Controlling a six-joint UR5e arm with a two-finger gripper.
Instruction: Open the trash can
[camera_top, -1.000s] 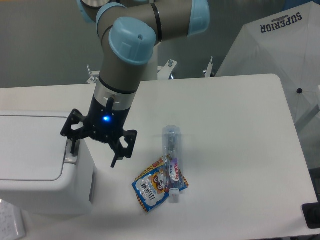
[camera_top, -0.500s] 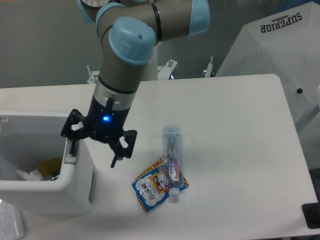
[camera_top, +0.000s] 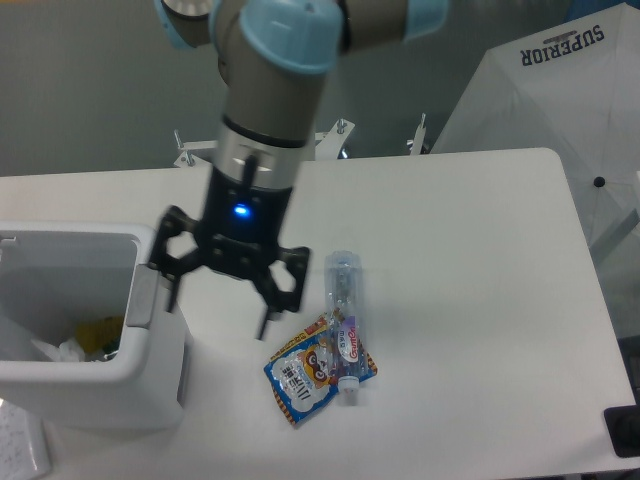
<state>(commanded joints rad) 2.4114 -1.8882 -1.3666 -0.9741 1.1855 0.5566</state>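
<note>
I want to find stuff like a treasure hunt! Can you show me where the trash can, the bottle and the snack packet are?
trash can (camera_top: 150, 375): fixed camera view, on its white front corner wall.
bottle (camera_top: 344, 300): fixed camera view, on its clear middle.
snack packet (camera_top: 303, 375): fixed camera view, on the cartoon face.

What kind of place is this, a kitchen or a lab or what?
Most likely a robotics lab or test room: a robot arm with its gripper works over a plain white table, beside an open trash can, with a lighting umbrella behind.
</note>
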